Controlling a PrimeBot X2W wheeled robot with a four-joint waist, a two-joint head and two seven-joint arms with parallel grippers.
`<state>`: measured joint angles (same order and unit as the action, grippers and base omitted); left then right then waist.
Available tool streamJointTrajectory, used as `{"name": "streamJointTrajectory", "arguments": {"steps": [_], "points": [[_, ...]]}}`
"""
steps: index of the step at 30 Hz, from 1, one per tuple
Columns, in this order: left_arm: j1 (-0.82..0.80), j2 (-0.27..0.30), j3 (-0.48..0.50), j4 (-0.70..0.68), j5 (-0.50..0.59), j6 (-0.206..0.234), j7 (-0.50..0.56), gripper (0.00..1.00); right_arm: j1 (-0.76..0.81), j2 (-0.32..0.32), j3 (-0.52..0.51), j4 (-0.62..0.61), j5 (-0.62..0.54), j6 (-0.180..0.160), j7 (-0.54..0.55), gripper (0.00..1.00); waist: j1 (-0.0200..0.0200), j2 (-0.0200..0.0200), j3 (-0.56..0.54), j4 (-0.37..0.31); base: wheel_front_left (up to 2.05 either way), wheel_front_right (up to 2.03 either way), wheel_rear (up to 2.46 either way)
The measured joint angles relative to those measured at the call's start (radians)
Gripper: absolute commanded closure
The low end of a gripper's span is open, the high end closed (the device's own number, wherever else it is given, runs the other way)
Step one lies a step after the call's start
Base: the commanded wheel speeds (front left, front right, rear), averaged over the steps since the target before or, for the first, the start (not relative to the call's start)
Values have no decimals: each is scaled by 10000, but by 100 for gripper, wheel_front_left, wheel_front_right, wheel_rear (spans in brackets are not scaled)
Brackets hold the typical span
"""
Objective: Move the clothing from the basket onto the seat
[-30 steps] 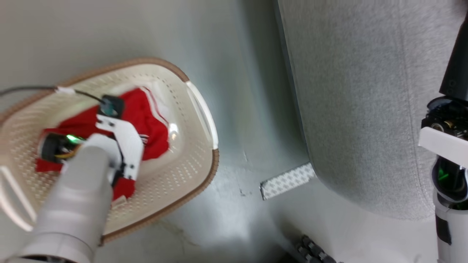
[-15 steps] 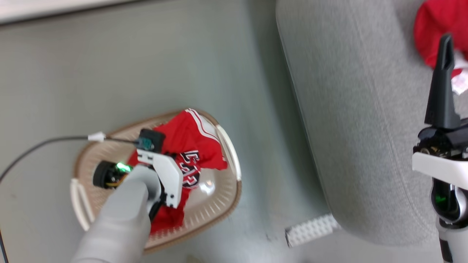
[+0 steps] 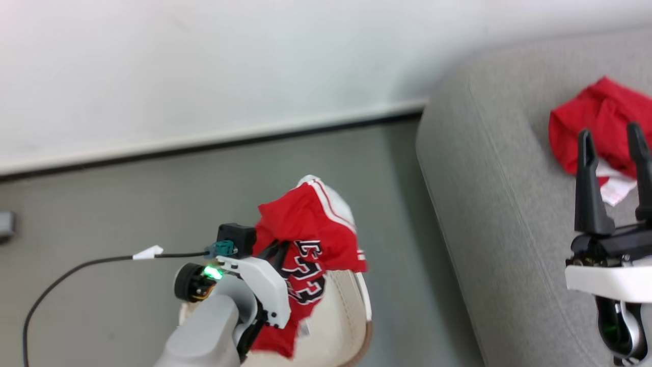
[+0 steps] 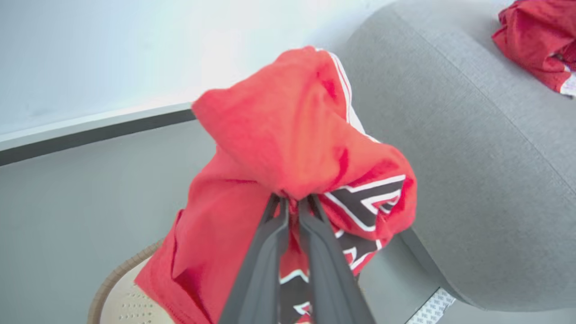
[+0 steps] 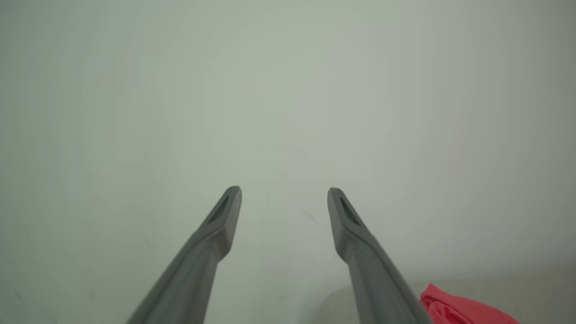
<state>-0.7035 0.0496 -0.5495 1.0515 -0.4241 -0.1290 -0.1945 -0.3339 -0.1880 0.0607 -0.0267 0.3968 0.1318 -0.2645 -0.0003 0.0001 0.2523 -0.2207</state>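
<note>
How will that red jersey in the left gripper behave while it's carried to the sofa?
Probably floppy: the red jersey folds and droops around the left gripper, which pinches just one bunch. Likely light, since that small pinch holds it up. Its loose end hangs low over the basket, so it may brush the rim or swing.

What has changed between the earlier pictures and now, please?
The left gripper, fingers shut on the red jersey, has lifted it from the bottom of the basket, so it now hangs above. The head camera tilted up too. Unchanged: the basket's place and the other red garment on the sofa. The right gripper, still empty, has moved higher over the sofa.
</note>
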Motion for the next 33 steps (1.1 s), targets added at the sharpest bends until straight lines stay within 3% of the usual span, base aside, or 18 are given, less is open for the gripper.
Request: {"name": "streamJointTrajectory", "arguments": {"steps": [13,24,29,33], "points": [[289,314,-359,-2625,-1666,-15,-272,100,1408,-96,33,541,-12,0,0,0,0,0,-2376,871,0,0,0],[-32,725,31,-5053,-2199,284,472,100,1748,-65,454,754,2,0,0,0,2,0,-2787,1115,0,0,0],[-15,834,2,-5613,-2230,443,738,100,1709,-253,1354,851,278,0,0,0,2,0,-2711,1074,0,0,0],[-7,821,-79,-5902,-2272,493,930,100,1464,-792,2928,1319,683,0,0,0,3,0,-2657,1096,0,0,0]]}}
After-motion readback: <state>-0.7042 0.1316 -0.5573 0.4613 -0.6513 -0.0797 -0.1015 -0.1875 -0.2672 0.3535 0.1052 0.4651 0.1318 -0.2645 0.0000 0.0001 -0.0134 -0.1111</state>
